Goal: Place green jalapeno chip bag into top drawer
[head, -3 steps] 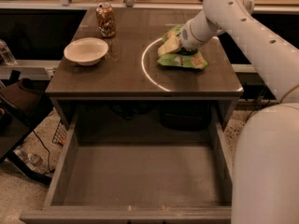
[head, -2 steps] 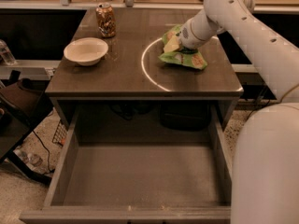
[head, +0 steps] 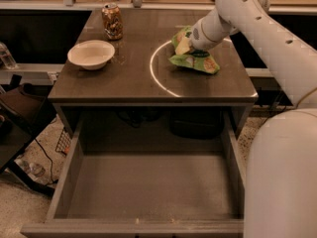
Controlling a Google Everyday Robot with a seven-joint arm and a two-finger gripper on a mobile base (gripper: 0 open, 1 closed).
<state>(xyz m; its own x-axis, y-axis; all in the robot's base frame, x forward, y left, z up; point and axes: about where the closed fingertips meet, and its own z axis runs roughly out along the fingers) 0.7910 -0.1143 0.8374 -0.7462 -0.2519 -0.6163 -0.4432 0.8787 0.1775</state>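
Green jalapeno chip bag [head: 197,62] lies under gripper [head: 188,43]

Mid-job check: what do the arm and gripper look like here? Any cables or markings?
The arm is off-white, with smooth rounded tubular links and small dark dots along the upper one. No cables or lettering show. The gripper, at the green jalapeno chip bag on the table, looks pale too; little else of it shows.
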